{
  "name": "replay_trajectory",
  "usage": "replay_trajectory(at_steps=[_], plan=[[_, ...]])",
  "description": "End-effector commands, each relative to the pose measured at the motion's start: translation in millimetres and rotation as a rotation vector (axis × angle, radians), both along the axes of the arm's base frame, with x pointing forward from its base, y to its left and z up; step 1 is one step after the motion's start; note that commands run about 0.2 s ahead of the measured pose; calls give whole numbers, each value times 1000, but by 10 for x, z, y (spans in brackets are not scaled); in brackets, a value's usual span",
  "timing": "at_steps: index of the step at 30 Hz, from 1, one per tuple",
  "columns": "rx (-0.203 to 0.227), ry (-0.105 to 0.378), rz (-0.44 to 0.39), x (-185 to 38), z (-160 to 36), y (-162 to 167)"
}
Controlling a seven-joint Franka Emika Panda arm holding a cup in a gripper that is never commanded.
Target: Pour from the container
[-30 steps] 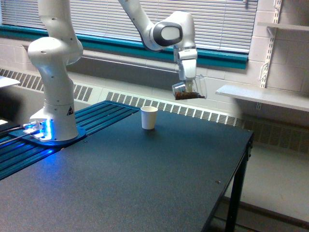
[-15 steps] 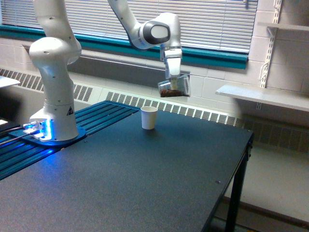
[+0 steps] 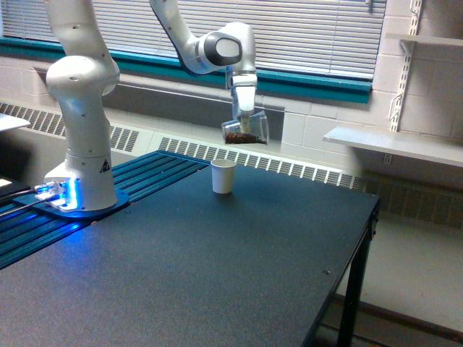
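My gripper (image 3: 244, 119) is closed on the clear cup (image 3: 246, 131) and holds it in the air, well above the table (image 3: 217, 267). The cup is tilted strongly, almost lying on its side, with its mouth turned toward the exterior view's right. Through its wall I see dark brown granules (image 3: 239, 137) collected along the lower side. I cannot make out the single fingers; they are too small in this view, but the cup hangs directly under the gripper.

Below the gripper and a little toward the exterior view's left stands a white paper cup (image 3: 223, 176), upright on the dark table, with clear space between it and the clear cup's mouth. I cannot tell if any granules are falling.

Above the gripper the white arm (image 3: 210, 47) bends up and goes out of the top of the picture. Farther toward the exterior view's left, the robot base (image 3: 81, 130) stands on a blue ribbed plate (image 3: 145, 177), with blue light near its foot. Behind the gripper are window blinds (image 3: 318, 32) and a teal sill (image 3: 325, 85).
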State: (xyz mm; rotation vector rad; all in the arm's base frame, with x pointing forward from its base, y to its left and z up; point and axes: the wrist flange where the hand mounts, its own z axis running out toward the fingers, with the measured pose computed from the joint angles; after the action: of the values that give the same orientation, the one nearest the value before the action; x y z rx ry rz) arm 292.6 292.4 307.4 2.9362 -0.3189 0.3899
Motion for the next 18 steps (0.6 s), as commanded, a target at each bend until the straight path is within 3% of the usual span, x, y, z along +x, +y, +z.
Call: replay_trajectory(at_steps=[1, 18], plan=[[-10, -1, -2, -263, -28, 105], [-48, 72, 61, -858, -335, 249]])
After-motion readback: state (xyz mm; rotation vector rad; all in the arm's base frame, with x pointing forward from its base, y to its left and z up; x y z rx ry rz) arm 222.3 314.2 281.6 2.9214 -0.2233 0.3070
